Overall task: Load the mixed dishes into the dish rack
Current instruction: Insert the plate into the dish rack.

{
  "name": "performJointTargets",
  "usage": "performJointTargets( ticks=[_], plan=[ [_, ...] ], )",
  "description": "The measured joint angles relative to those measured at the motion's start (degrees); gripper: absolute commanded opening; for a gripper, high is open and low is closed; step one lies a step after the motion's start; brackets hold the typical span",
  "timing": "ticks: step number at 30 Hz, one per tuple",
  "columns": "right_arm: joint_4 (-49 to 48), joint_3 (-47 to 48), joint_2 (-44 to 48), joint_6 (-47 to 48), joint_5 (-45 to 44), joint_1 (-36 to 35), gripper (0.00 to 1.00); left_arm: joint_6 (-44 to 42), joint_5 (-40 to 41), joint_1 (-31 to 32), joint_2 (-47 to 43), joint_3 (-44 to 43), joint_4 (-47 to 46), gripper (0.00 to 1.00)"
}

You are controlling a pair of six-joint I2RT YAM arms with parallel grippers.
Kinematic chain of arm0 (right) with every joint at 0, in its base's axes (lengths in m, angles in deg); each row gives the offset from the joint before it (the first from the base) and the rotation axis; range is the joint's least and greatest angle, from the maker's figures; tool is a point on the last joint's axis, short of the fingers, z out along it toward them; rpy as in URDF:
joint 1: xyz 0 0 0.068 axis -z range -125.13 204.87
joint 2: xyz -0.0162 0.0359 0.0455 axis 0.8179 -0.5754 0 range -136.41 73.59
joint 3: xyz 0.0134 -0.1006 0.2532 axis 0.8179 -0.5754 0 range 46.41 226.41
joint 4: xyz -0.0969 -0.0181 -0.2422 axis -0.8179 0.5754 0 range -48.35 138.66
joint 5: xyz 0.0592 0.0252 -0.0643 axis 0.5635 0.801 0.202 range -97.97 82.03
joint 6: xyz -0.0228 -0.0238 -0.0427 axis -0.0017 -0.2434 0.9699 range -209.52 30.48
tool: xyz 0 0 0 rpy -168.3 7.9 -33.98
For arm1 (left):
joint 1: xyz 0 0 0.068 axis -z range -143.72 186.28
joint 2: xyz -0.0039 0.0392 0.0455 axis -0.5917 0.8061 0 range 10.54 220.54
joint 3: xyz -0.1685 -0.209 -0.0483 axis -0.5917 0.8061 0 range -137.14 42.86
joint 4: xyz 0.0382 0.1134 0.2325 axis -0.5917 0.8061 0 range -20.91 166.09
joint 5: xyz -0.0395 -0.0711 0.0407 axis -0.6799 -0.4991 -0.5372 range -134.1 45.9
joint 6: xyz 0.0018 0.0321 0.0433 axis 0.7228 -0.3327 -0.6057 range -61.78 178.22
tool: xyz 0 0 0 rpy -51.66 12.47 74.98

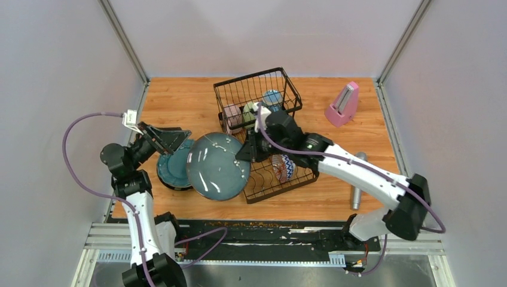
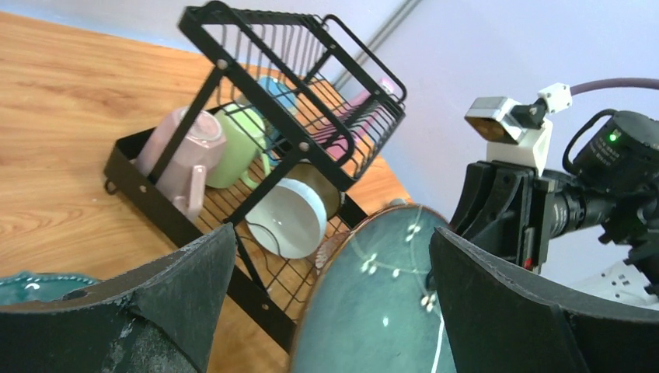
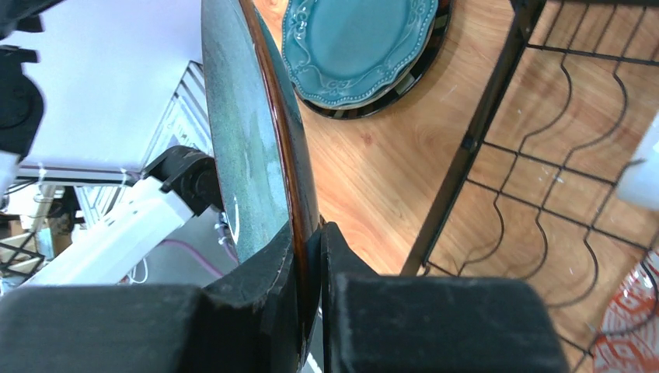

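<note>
Three mugs (image 1: 232,113) (image 1: 248,110) (image 1: 272,97), two bowls (image 2: 291,221) (image 1: 286,167), two blue-green plates (image 1: 216,166) (image 1: 173,166), one rack (image 1: 248,78), one metronome (image 1: 342,104), one microphone (image 1: 356,191)

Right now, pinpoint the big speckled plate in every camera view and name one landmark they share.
Top external: speckled plate at centre, left of the dish rack.
Left wrist: bottom centre, its face showing.
Right wrist: edge-on, left of centre, pinched by the right gripper.
Shared landmark: the dish rack, in all three.
</note>
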Motion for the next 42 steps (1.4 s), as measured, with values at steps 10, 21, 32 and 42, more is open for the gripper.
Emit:
performJointTargets(
  ticks=[10, 21, 32, 42],
  plan=[
    [0.1, -12.4, 21.9, -0.5, 8.9, 14.0, 0.0, -6.1, -1.8, 15.0, -0.1, -3.8, 6.4, 0.98],
    [-0.4, -17.9, 26.2, -3.6, 21.2, 23.9, 0.0, -13.0, 0.2, 28.3, 1.9, -5.1, 15.9, 0.78],
    [-4.3, -20.3, 26.0, -5.9, 24.3, 23.9, 0.0, -8.2, 6.3, 38.2, 4.3, -1.6, 12.3, 0.27],
    [-9.6, -21.6, 24.9, -3.1, 25.1, 24.0, 0.14, -2.7, 12.0, 38.9, 5.2, -0.8, 12.3, 0.0]
  ],
)
